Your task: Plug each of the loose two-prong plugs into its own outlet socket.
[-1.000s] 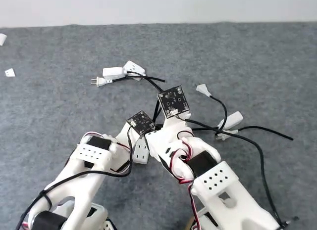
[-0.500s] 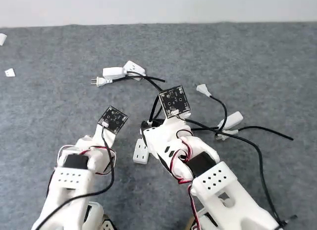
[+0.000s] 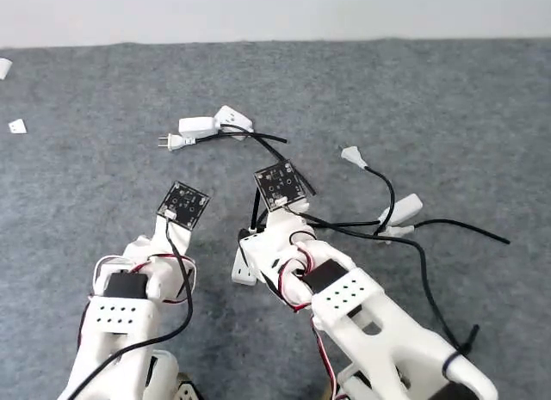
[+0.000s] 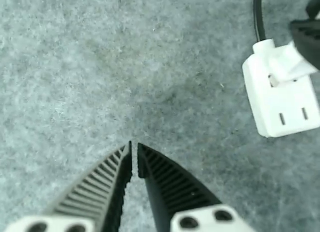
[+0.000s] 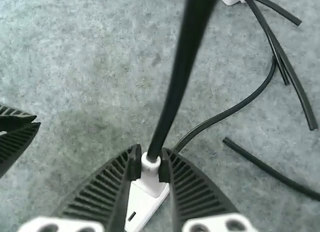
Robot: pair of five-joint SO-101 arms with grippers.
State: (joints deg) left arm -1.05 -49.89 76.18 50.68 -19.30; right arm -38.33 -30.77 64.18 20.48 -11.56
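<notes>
Tightly in right gripper (image 5: 150, 152), plug, left gripper (image 4: 134, 145) beside

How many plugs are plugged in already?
None that I can see. The right gripper pinches a white plug at its cord end; the left gripper is shut on nothing. A two-prong plug lies loose on the carpet, prongs bare.

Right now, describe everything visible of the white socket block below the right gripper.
The white socket block looks like smooth plastic, boxy, with two narrow, empty slots on one face. A black cord leaves its neck. The right gripper is clamped on a plug over the socket, with the block low at the grey carpet; whether it rests there is unclear.
</notes>
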